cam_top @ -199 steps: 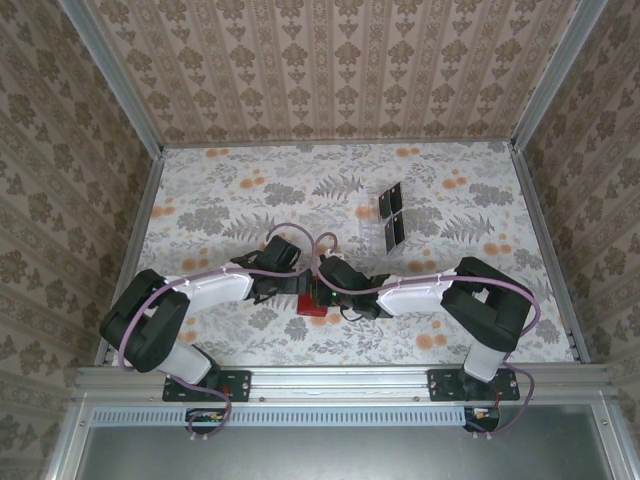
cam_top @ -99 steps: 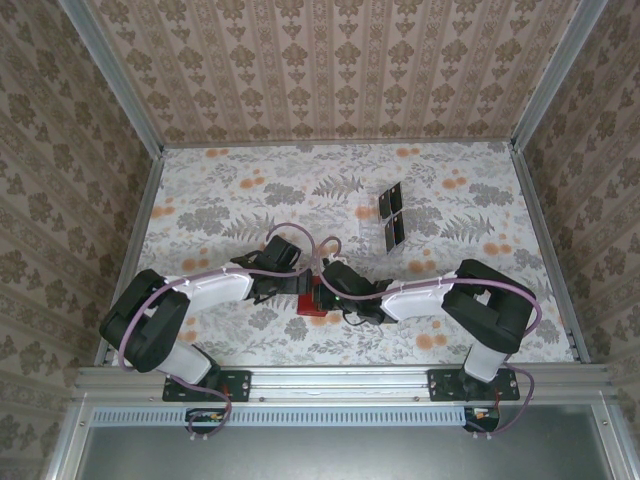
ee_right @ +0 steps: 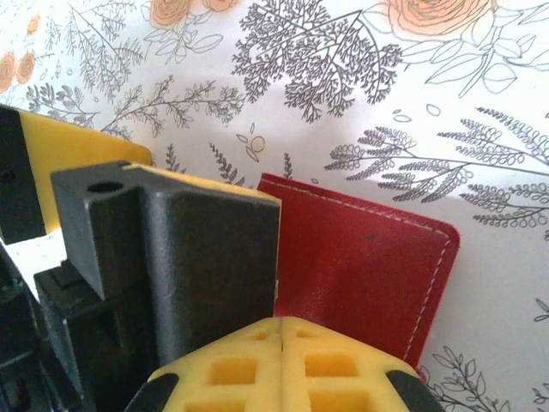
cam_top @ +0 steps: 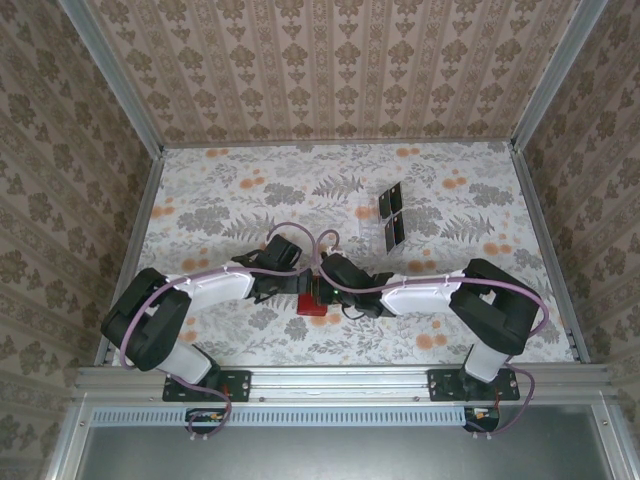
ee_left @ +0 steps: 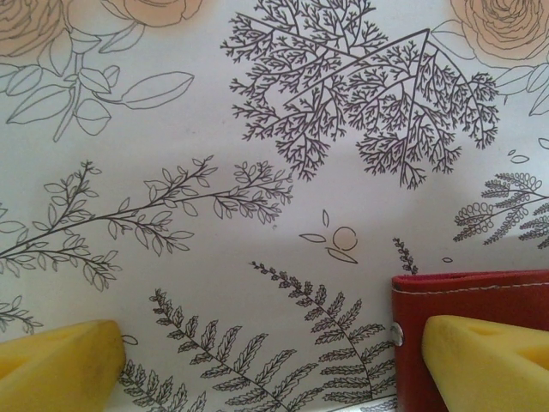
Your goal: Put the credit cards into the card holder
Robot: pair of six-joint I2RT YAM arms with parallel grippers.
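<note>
Red card holder, right claw closer

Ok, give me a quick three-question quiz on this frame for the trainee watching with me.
1. True or false: the right gripper is shut.
2. Fill in: the left gripper, one finger by the red card holder, stands ____.
3. The credit cards are: A) in the card holder; B) in the clear rack; C) in the left gripper.
Key: 1 true; 2 open; 3 B.
</note>
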